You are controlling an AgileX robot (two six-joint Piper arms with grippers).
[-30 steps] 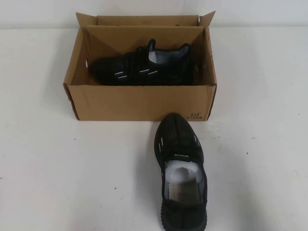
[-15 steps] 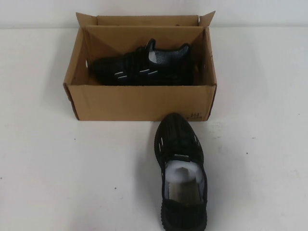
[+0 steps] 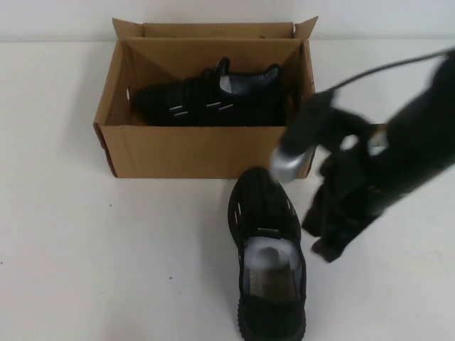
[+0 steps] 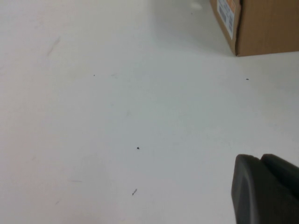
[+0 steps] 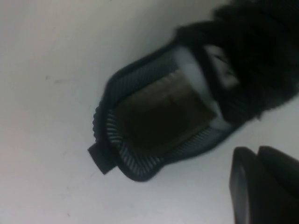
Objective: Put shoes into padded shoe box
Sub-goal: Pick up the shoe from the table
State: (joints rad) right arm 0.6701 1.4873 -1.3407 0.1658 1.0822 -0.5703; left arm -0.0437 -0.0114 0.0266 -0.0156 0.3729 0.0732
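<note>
Right gripper [image 3: 334, 231] hangs beside loose shoe [image 3: 269, 259], jaws unclear; it should grip the heel collar, then lift into box [image 3: 206, 149]. Left gripper [image 4: 266, 189] idles.

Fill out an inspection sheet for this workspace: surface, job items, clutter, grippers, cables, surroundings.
Surface: white table, a few small dark specks.
Job's things: brown corrugated cardboard box, flaps open, with one black knit sneaker inside; second black knit sneaker on the table in front of the box, toe toward it.
Clutter: nothing seen.
Grippers: right gripper just right of the outside sneaker, holding nothing; left gripper low over bare table.
Cables: black cable along the right arm.
Surroundings: pale wall behind the table.
</note>
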